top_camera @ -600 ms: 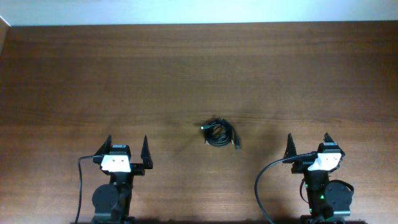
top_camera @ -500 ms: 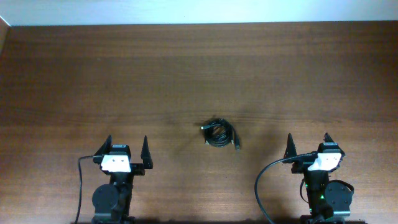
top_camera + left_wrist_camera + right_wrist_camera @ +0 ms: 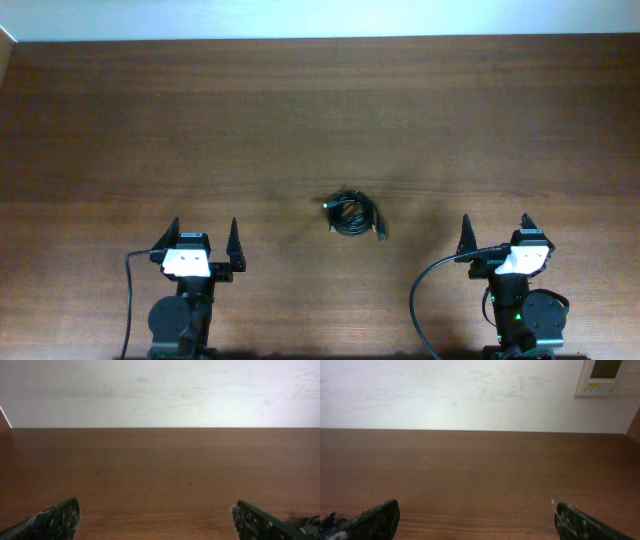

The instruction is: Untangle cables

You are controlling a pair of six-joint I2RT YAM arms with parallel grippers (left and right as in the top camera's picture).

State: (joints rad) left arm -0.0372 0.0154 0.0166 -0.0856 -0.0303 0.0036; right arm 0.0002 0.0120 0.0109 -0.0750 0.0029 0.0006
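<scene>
The cables [image 3: 353, 215] lie as a tight little black coil near the middle of the wooden table, with small plug ends sticking out at its left and lower right. A sliver of the coil shows at the bottom right edge of the left wrist view [image 3: 311, 523] and at the bottom left edge of the right wrist view [image 3: 327, 520]. My left gripper [image 3: 205, 238] is open and empty at the front left, well left of the coil. My right gripper [image 3: 495, 232] is open and empty at the front right, right of the coil.
The brown wooden table [image 3: 320, 120] runs back to a white wall. A white wall panel [image 3: 608, 377] shows at the top right of the right wrist view. A black arm cable [image 3: 418, 300] loops beside the right arm base, another [image 3: 129, 290] beside the left.
</scene>
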